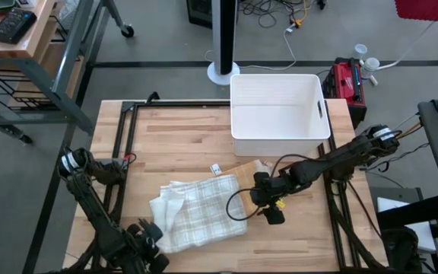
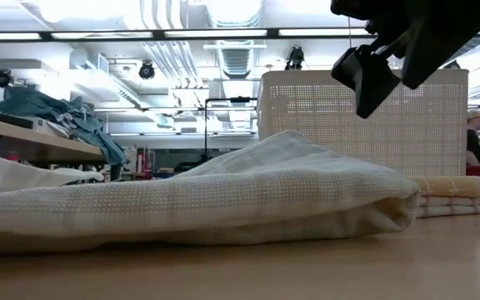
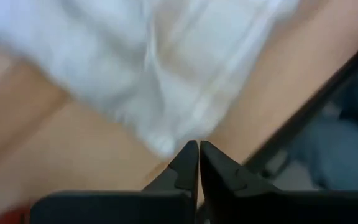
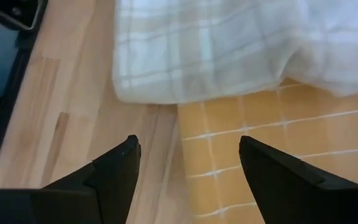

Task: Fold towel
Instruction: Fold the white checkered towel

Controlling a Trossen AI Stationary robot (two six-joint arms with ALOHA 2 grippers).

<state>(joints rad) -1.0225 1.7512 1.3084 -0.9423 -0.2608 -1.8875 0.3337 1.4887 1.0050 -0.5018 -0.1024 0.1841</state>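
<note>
A white checked towel (image 1: 196,213) lies rumpled on the wooden table, with its left part bunched up (image 1: 166,207). A tan checked towel (image 1: 243,169) lies flat under its far right edge. My left gripper (image 1: 152,240) is shut and points down at the white towel's near left corner (image 3: 166,144). My right gripper (image 4: 190,146) hovers open over the white towel's right edge (image 4: 166,93) and the tan towel (image 4: 266,155), with nothing between its fingers. In the low view the white towel (image 2: 223,208) fills the foreground. My left gripper has its shut fingertips (image 3: 191,152) near the white towel's corner (image 3: 163,146), coming from above. Whether they touch the cloth I cannot tell. Nothing is between the fingers.
A white plastic basket (image 1: 280,114) stands at the table's far right, behind the towels (image 2: 365,117). A small white tag (image 1: 215,169) lies near the tan towel. Bare wood lies to the left of the towels and along the near edge.
</note>
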